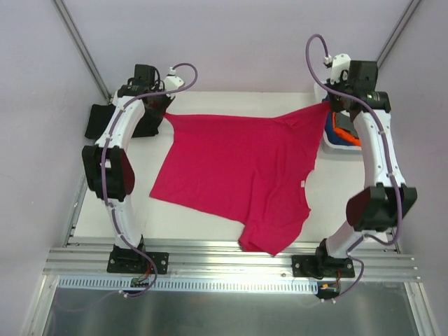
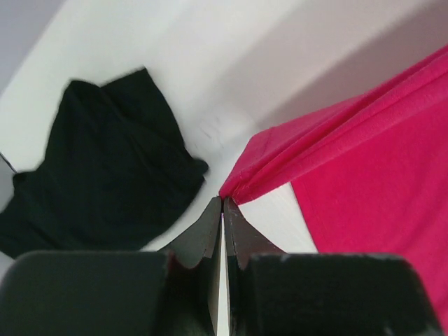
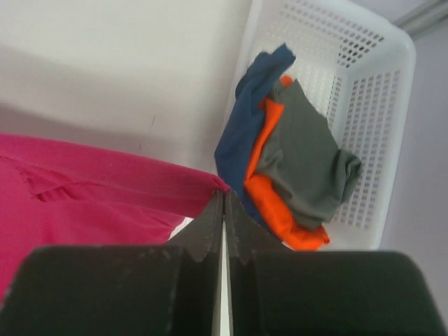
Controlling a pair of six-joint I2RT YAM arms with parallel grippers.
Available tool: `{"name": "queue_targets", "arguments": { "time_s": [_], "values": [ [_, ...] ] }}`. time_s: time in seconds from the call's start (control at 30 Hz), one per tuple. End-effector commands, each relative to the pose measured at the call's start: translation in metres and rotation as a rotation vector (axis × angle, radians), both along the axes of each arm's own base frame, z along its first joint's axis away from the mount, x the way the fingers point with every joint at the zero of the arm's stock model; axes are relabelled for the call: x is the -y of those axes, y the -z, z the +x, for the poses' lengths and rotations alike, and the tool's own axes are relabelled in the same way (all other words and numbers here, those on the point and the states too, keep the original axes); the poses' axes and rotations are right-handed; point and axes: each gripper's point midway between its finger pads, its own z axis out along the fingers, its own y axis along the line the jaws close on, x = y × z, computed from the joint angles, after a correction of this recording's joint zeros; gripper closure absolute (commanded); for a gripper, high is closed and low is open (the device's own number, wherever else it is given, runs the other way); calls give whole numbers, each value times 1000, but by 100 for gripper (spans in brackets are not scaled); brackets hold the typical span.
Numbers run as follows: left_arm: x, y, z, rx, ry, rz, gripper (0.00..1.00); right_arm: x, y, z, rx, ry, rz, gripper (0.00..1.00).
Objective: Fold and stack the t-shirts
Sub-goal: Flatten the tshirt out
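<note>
A crimson-pink t-shirt [image 1: 241,171] is stretched between both arms over the white table [image 1: 196,217], its lower part lying flat with a small white neck label [image 1: 302,185]. My left gripper [image 2: 223,201] is shut on the shirt's far left corner [image 2: 241,183]. My right gripper [image 3: 224,194] is shut on the far right corner [image 3: 210,183]. A black t-shirt [image 2: 98,168] lies folded at the far left of the table, also seen as the black t-shirt [image 1: 98,122] beside the left arm. Blue [image 3: 241,133], orange [image 3: 276,203] and grey [image 3: 301,157] t-shirts lie bunched in the basket.
A white plastic lattice basket [image 3: 371,91] stands at the far right corner, just beyond my right gripper; the basket [image 1: 327,143] is partly hidden by the right arm. Metal rails [image 1: 224,269] run along the near edge.
</note>
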Motion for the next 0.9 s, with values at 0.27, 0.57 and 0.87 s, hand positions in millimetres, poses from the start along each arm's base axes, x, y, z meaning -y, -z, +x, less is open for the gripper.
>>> {"name": "queue_targets", "arguments": {
  "time_s": [0.27,0.57,0.87],
  "values": [
    [-13,-23,97,199,-19,67,100,-23,-3,111,123,6,-76,99],
    [-42,-30,112,260,-96,167,100,-36,-6,174,247,7,-142,100],
    [-46,-14,105,220,-101,187,100,-40,15,186,236,4,-147,100]
  ]
}}
